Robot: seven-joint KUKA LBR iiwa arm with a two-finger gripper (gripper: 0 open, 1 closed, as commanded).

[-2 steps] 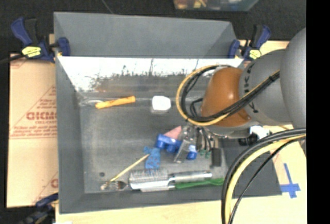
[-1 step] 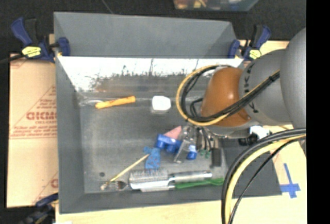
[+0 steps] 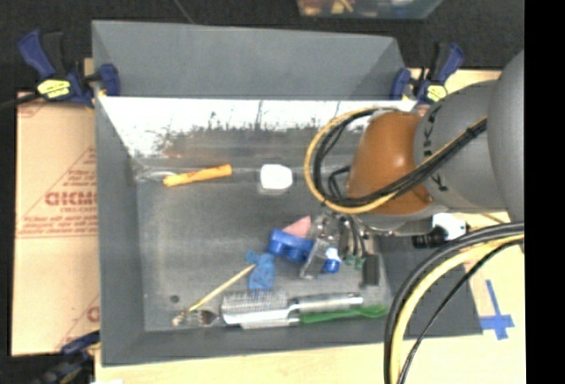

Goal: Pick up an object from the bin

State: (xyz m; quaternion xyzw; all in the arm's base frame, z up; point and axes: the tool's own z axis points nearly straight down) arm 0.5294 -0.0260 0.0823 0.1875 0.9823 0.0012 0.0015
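**Jaws low over the blue-and-pink cluster, front right of the bin**

The nearest thing is a small blue piece (image 3: 331, 265) on the bin (image 3: 243, 56) floor, front right, right at the jaws. You can't tell if it sits between them or just beside them. You also can't tell if the jaws are open or closed, because dark hardware overlaps them.

The rest of the cluster lies toward the view's left of the jaws:
- a bigger blue plastic part (image 3: 284, 243), lumpy, with no clear long axis
- a pink piece (image 3: 301, 226) touching its upper edge
- another blue piece (image 3: 262, 271), lower left

My read: any correction is a short sidestep to the view's left.

Just in front of the jaws is a brush with a green handle (image 3: 305, 312), its long axis along the front wall. A thin wooden stick (image 3: 221, 289) slants up from its bristle end.

Well apart, near the back wall, are a white block (image 3: 275, 177) and an orange carrot-shaped piece (image 3: 199, 176).

The orange wrist cover (image 3: 384, 166) and its cables hide the bin's right side, so check there.
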